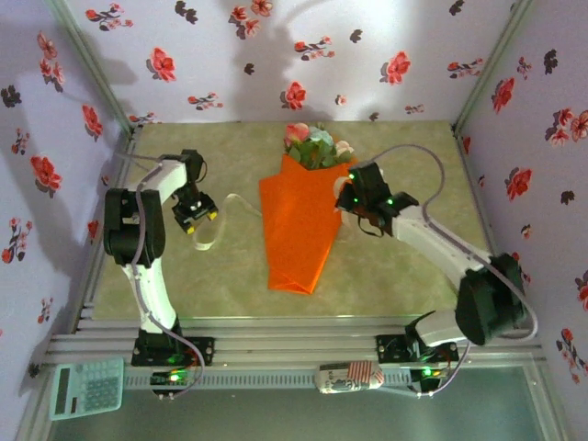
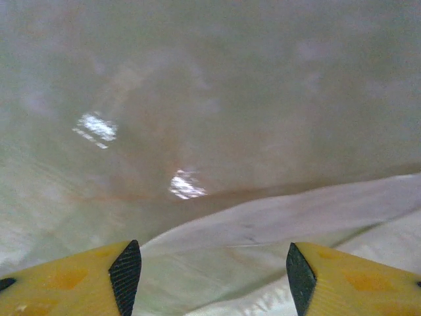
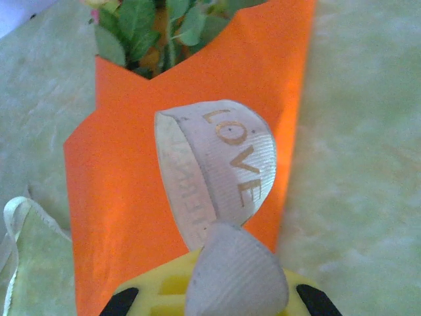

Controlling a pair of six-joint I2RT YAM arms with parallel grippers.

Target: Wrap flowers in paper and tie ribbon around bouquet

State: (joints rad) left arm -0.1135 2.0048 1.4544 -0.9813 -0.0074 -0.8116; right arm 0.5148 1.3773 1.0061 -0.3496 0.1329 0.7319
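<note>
The bouquet [image 1: 299, 225] lies mid-table as a slim cone of orange paper [image 3: 131, 178], its flowers [image 1: 317, 147] at the far, wide end. Green leaves [image 3: 145, 26] show at the cone's mouth. A whitish ribbon [image 1: 209, 237] trails left of the cone. My left gripper [image 1: 200, 219] hovers over it, open, and the ribbon [image 2: 263, 230] lies flat between and below the yellow fingers [image 2: 66, 283]. My right gripper [image 1: 354, 197] sits at the cone's upper right edge, shut on a ribbon loop [image 3: 223, 164] lettered "LOVE" that arches over the paper.
Flower-print walls close in the left, back and right sides. A pale calculator [image 1: 85, 388] and a small patterned case [image 1: 349, 377] rest by the front rail near the arm bases. A thin sheer strip [image 3: 16, 230] lies left of the cone.
</note>
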